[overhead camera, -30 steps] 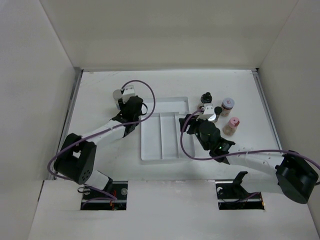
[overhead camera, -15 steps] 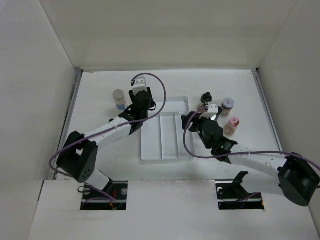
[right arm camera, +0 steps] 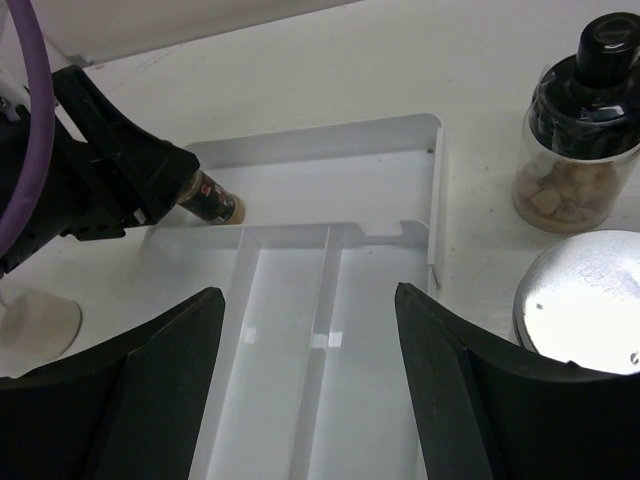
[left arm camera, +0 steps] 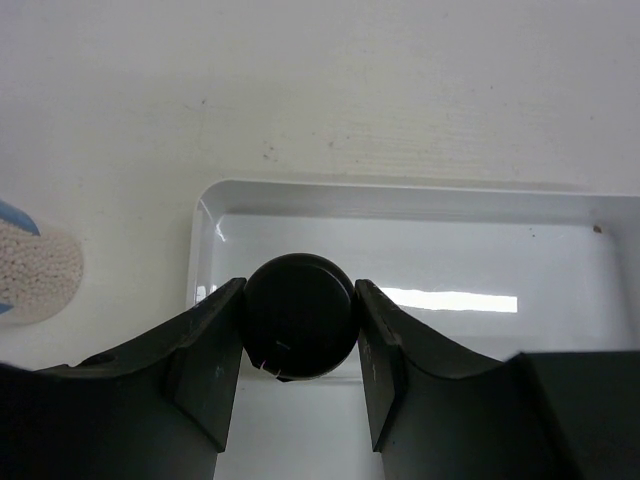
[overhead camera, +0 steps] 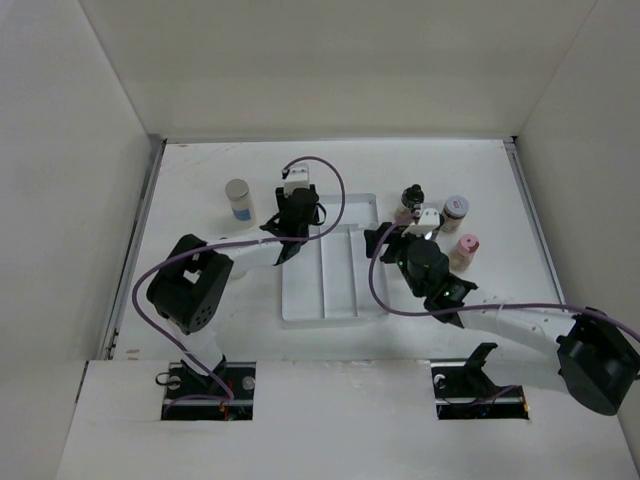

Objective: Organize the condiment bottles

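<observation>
My left gripper (overhead camera: pixel 296 222) is shut on a dark bottle with a black cap (left arm camera: pixel 300 315), held over the left end of the far cross compartment of the white tray (overhead camera: pixel 340 292); the same bottle (right arm camera: pixel 212 203) shows in the right wrist view. My right gripper (right arm camera: pixel 308 312) hangs open over the tray's long compartments, with nothing between its fingers. Right of the tray stand a black-capped bottle (overhead camera: pixel 411 196), a silver-capped one (right arm camera: pixel 580 300), a maroon-labelled one (overhead camera: pixel 455 212) and a pink-capped one (overhead camera: pixel 464 250). A pale bottle (overhead camera: pixel 238 200) stands left of the tray.
White walls enclose the table on the left, back and right. The left arm's purple cable (overhead camera: pixel 335 195) loops over the tray's far edge. The right arm's forearm (overhead camera: pixel 500 318) lies across the table's near right.
My left gripper has carried the dark bottle rightward, from beside the pale bottle to over the tray's far compartment. The right gripper has shifted only slightly.
</observation>
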Action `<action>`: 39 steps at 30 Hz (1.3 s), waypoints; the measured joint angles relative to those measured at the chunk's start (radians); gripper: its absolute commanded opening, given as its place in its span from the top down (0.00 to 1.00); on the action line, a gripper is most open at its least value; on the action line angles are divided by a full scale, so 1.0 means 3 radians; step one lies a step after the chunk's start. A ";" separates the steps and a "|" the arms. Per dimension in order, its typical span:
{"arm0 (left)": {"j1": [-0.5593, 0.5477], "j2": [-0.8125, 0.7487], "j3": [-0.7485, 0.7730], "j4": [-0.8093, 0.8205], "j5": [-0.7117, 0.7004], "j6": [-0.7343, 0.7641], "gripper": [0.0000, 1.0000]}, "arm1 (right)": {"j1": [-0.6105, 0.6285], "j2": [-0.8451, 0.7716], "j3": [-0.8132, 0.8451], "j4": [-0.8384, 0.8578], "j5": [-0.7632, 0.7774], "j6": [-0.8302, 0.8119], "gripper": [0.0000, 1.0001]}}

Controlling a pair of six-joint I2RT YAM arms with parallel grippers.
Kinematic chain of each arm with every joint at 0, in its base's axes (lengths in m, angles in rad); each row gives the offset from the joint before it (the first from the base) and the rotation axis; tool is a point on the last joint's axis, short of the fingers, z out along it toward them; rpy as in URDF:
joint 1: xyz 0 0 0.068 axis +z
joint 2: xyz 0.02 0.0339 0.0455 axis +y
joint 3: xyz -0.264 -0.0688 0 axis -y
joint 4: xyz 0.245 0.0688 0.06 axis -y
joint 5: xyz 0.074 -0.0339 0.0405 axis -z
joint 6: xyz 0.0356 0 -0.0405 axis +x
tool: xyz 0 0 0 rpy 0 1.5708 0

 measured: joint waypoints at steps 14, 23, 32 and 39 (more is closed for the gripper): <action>-0.0130 0.0025 -0.0001 0.0111 -0.0198 0.0164 0.09 | -0.0043 -0.0434 0.0004 -0.0076 0.0001 0.0013 0.15; -0.0225 -0.0589 -0.0449 0.0326 -0.0215 0.0197 0.00 | -0.0214 -0.0652 0.0273 -0.0608 0.0036 0.0048 0.65; -0.0350 -0.1804 -0.1166 0.0842 -0.0174 0.0155 0.03 | -0.1031 -0.0282 0.1043 -0.1169 0.0090 0.0042 0.21; -0.0478 -0.2174 -0.1668 0.0950 0.0037 -0.0011 0.03 | -0.1441 0.0726 0.1692 -0.1634 -0.0200 -0.0112 0.06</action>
